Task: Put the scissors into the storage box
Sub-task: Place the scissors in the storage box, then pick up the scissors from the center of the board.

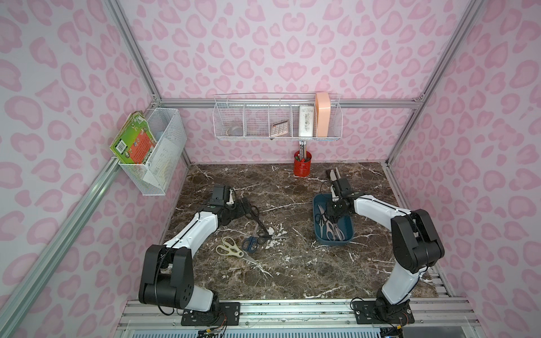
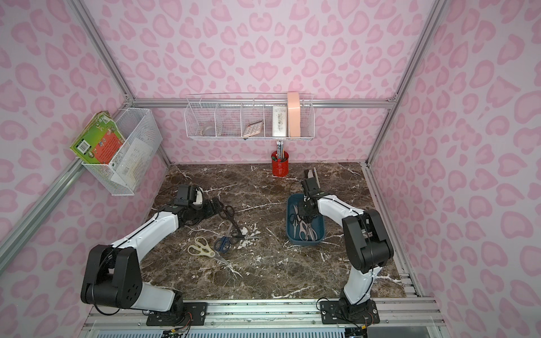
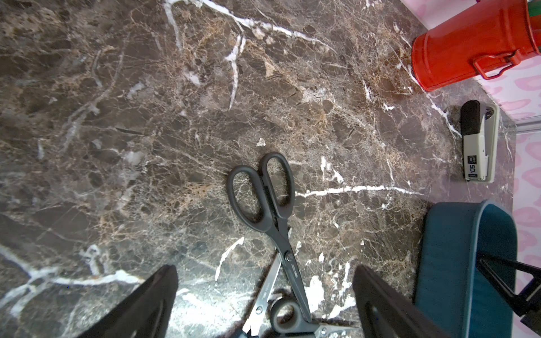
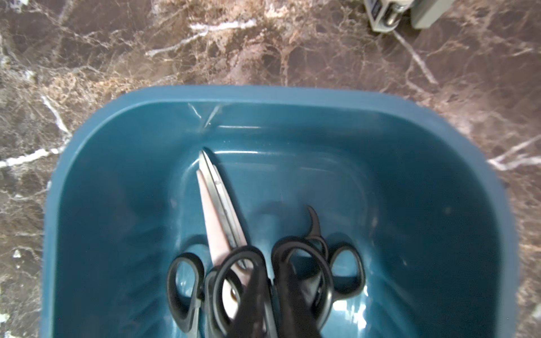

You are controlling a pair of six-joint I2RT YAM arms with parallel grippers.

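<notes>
Currently left gripper [image 3: 263, 270] spread wide, empty, poised over black-handled scissors [image 3: 270, 204] on marble table [image 3: 117, 146], ready to straddle them. Right gripper [image 1: 333, 215] low inside storage box [image 1: 333, 242] above stacked scissors [image 4: 222, 210]; jaw state not discernible. Cream-handled pair [image 1: 237, 253] and navy pair [image 1: 252, 239] lie on table.

Brown marble table [image 1: 292, 272], white veins. Red pen cup [image 1: 302, 165] upright at the back edge, pens inside. White-grey stapler [image 3: 480, 143] lies near it. Back wall: white wire basket [image 1: 276, 117] with calculator [image 1: 279, 128], patterned white box [image 1: 306, 120], peach case [image 1: 322, 114]. Left wall: mesh basket [image 1: 159, 152] holding green book [image 1: 131, 140]. Pink spotted wallpaper [image 1: 292, 44].
</notes>
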